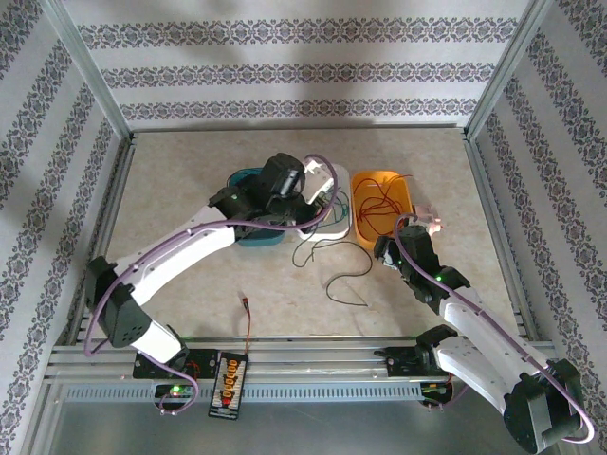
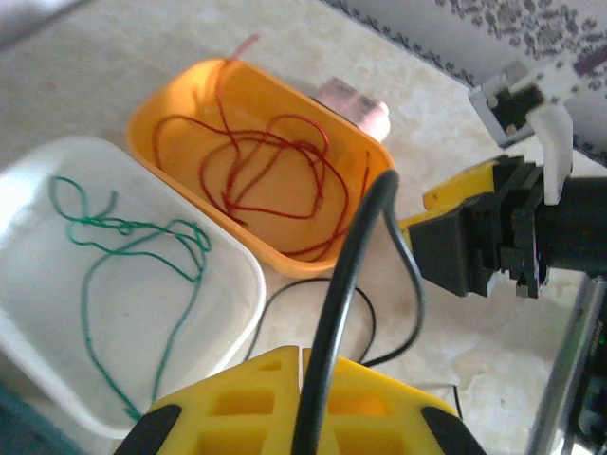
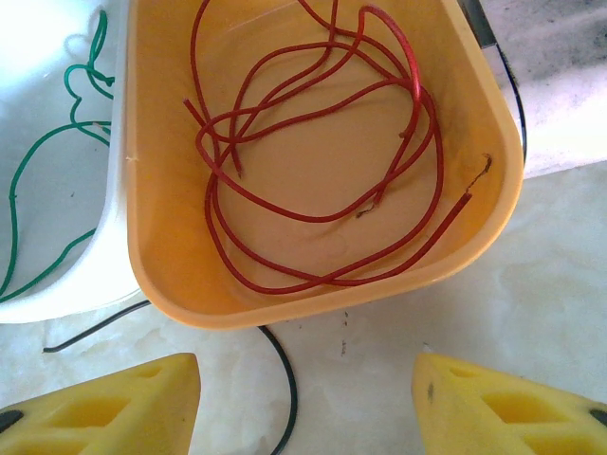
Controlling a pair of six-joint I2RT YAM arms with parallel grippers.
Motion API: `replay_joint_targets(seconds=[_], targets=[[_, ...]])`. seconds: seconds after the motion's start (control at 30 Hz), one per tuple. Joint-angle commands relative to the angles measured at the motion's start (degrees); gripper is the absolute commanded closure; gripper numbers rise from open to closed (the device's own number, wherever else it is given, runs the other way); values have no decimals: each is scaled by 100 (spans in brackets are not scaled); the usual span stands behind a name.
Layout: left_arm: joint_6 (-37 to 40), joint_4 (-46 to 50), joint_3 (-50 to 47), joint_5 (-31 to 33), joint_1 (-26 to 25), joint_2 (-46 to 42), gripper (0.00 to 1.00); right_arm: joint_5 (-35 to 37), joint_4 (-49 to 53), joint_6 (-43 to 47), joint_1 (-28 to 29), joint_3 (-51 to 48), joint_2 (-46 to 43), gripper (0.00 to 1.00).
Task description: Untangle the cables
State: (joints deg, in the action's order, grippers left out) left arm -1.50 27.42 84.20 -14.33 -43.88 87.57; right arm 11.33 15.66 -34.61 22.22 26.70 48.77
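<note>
A: Starting at the left, what is the teal bin (image 1: 245,177) for?

B: The black wire, I'd guess. The arm covers its inside, so I cannot tell what it holds. At its three o'clock, the white bin (image 2: 57,313) holds only the green cable (image 2: 142,237), which lies loose with a kink or knot I cannot make out.

A: And the left hand (image 2: 302,379)?

B: It is clenched on the black cable (image 2: 365,218), above the white bin's near edge. The wire rises from between the fingers, arches over and drops to the desk (image 2: 455,360). Black loops trail there at six o'clock of the white bin. Lifted like that, the wire hangs apart from the other colours, which I take to be the reason for the grip.

A: Further right?

B: The orange bin (image 3: 313,180) sits just beside the white one at its three o'clock. It holds the red cable (image 3: 439,171) in a few loose coils, with nothing else in it. It looks like one colour per bin.

A: The right hand (image 3: 305,379)?

B: Released, with its fingers wide and grasping nothing. It hovers at six o'clock of the orange bin, over a bit of black wire on the desk. It is probably placed there to help with the black one.
</note>
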Motion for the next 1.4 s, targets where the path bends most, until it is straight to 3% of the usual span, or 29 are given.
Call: replay_joint_targets(seconds=[0.0,0.2,0.33,0.53,0.67,0.87,1.13,1.37], targets=[[198,-379,120,617,-36,-486,100,58,22,-28,-42,-68,-28,39],[370,-346,410,1297,244,-778,100,20,14,-28,-42,-84,-8,39],[126,-377,374,1788,844,-794,100,-69,6,13,-42,-88,14,39],[-410,-699,36,1398,1925,-529,100,-177,0,90,-42,-35,105,39],[-632,-1069,-229,755,2388,-96,100,-193,-2,120,-42,13,144,39],[-611,-1336,-470,672,2450,752,100,-214,40,218,-42,97,159,39],[-1132,-1274,-711,1346,2471,1337,100,-228,121,303,-42,81,82,39],[-1536,-409,-485,1932,2535,1817,100,-210,104,308,-41,62,99,39]])
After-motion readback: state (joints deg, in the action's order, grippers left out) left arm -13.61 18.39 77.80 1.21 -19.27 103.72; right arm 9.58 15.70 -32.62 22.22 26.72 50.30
